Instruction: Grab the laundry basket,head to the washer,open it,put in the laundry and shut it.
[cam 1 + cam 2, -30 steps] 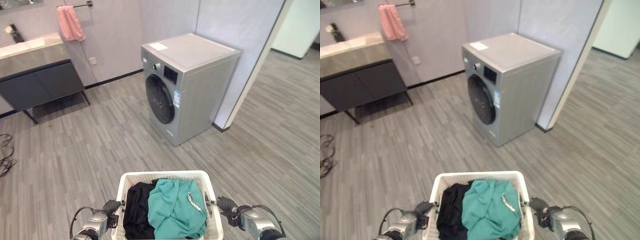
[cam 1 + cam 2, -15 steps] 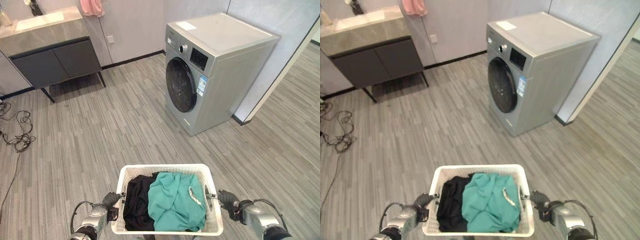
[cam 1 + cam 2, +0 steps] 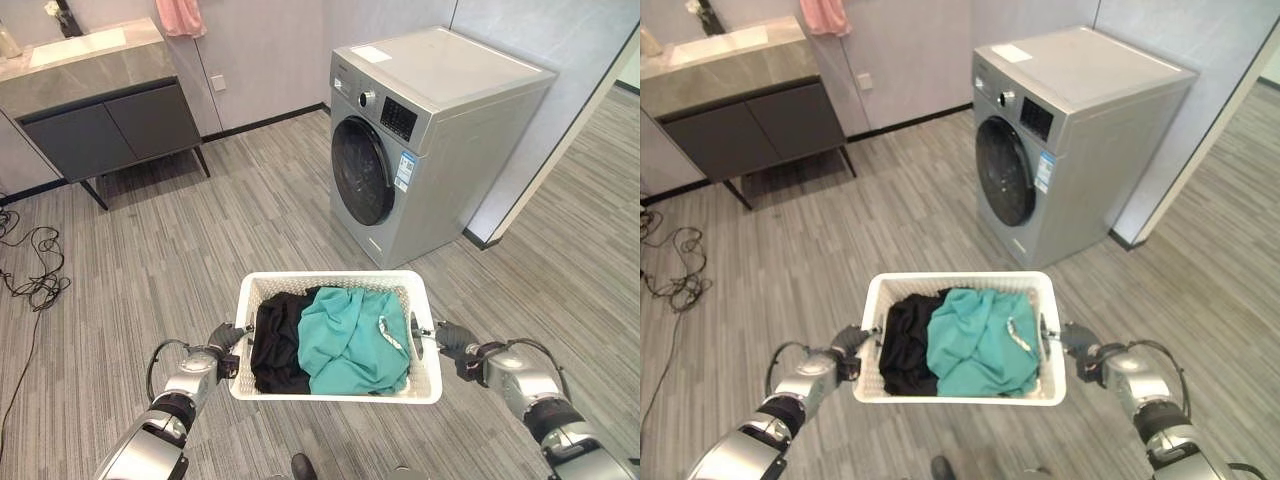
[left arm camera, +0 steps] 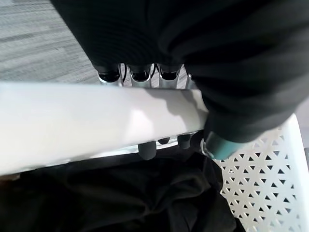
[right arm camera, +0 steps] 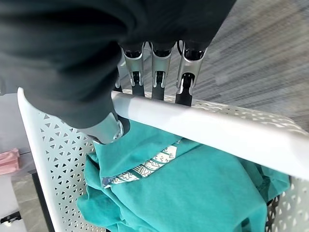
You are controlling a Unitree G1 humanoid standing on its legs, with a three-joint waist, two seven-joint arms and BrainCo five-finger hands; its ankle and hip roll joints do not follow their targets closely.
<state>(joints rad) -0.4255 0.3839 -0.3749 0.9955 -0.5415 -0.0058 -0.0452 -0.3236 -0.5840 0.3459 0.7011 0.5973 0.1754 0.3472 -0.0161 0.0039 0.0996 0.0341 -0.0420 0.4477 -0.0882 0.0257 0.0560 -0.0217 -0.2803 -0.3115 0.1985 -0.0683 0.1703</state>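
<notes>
I carry a white perforated laundry basket (image 3: 336,283) above the floor, in front of me. Inside lie a black garment (image 3: 276,340) on the left and a teal garment (image 3: 350,338) on the right. My left hand (image 3: 226,338) is shut on the basket's left rim (image 4: 87,126), fingers curled over it. My right hand (image 3: 451,338) is shut on the right rim (image 5: 203,126). A silver front-loading washer (image 3: 425,130) stands ahead and to the right against the wall. Its dark round door (image 3: 359,171) is closed.
A dark vanity cabinet (image 3: 105,118) with a grey top stands at the back left, a pink towel (image 3: 180,14) hanging beside it. A loose cable (image 3: 38,285) lies on the floor at the left. An open doorway (image 3: 600,170) lies right of the washer.
The basket has risen higher in view, held by both hands. Over the second the camera shifted, bringing the washer closer and more to the right.
</notes>
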